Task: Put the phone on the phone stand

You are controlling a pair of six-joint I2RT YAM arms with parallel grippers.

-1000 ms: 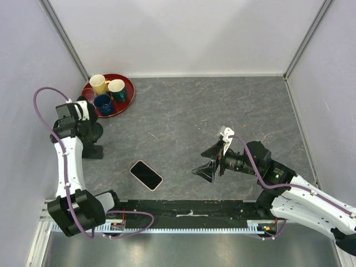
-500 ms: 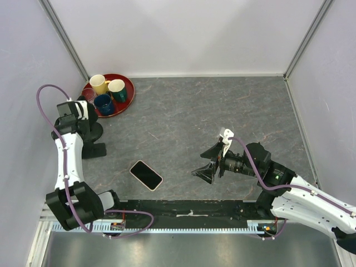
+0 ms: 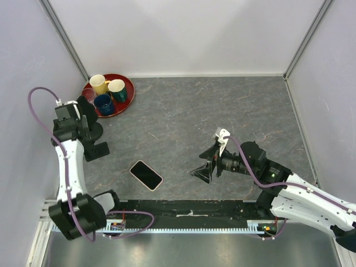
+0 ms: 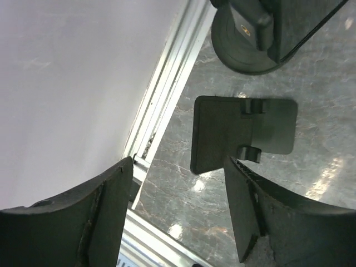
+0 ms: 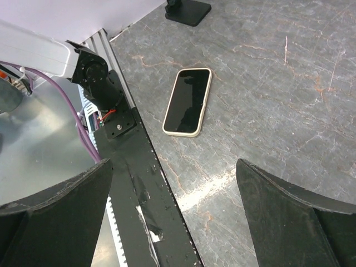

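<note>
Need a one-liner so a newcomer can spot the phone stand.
Find the red tray of cups in the table's far-left corner, then come nearer along the left wall. The stand sits there by the left gripper. It is a matte black plate with two small hooks, unlike the cream-edged phone to its right.

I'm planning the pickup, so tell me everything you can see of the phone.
The phone is a slim rounded rectangle with a dark, unlit, glossy screen facing up and a pale cream rim, perhaps a case. It lies flat and diagonal on the grey marbled table, close to the black rail at its near edge. Nothing but the table touches it.
</note>
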